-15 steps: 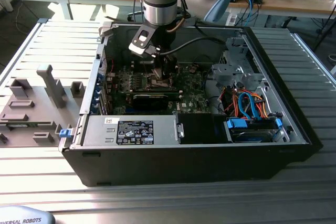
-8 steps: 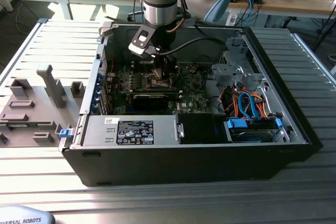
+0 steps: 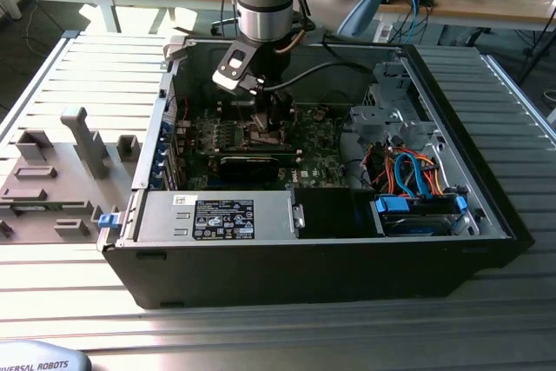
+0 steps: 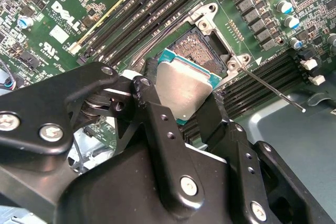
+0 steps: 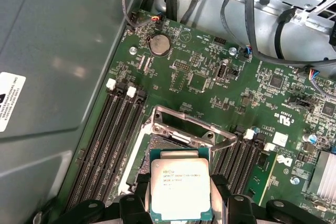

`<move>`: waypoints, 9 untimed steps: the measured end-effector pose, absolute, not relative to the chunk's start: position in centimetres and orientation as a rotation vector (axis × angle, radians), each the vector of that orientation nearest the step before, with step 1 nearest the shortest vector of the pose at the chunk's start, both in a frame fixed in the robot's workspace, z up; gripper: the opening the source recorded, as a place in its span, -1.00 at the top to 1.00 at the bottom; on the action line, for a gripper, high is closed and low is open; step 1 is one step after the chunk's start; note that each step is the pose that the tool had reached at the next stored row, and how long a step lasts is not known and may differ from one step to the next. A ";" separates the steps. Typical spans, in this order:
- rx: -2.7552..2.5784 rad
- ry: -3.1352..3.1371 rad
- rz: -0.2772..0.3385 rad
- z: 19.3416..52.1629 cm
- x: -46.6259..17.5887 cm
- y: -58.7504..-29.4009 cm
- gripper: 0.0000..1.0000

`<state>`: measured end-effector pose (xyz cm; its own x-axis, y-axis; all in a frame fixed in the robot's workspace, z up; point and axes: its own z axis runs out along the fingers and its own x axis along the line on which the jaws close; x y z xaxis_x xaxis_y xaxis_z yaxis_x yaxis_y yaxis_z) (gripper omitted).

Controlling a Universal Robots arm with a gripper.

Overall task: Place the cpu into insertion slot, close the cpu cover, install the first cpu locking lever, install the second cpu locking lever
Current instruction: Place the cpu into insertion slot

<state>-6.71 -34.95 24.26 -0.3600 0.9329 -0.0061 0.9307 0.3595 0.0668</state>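
The black two-fingered gripper [image 4: 178, 98] is clenched on opposite edges of the small, silver-topped square cpu [image 4: 186, 82], just above the dark metal-rimmed insertion slot [image 4: 195, 45]. It looks light, stiff and fragile to me, so the edges are the place to hold it.

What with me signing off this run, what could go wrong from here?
The cpu, pinched at its edges by the gripper, might slip or tilt and land askew in the open insertion slot. The raised cpu cover stands just beyond it; the cpu or gripper could snag on it.
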 end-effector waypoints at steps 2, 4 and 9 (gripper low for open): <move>1.752 2.554 0.080 24.3 -6.7 -34.8 -0.08; 1.752 2.554 0.080 24.3 -6.7 -34.7 -0.08; 1.753 2.554 0.080 24.3 -6.7 -34.3 -0.08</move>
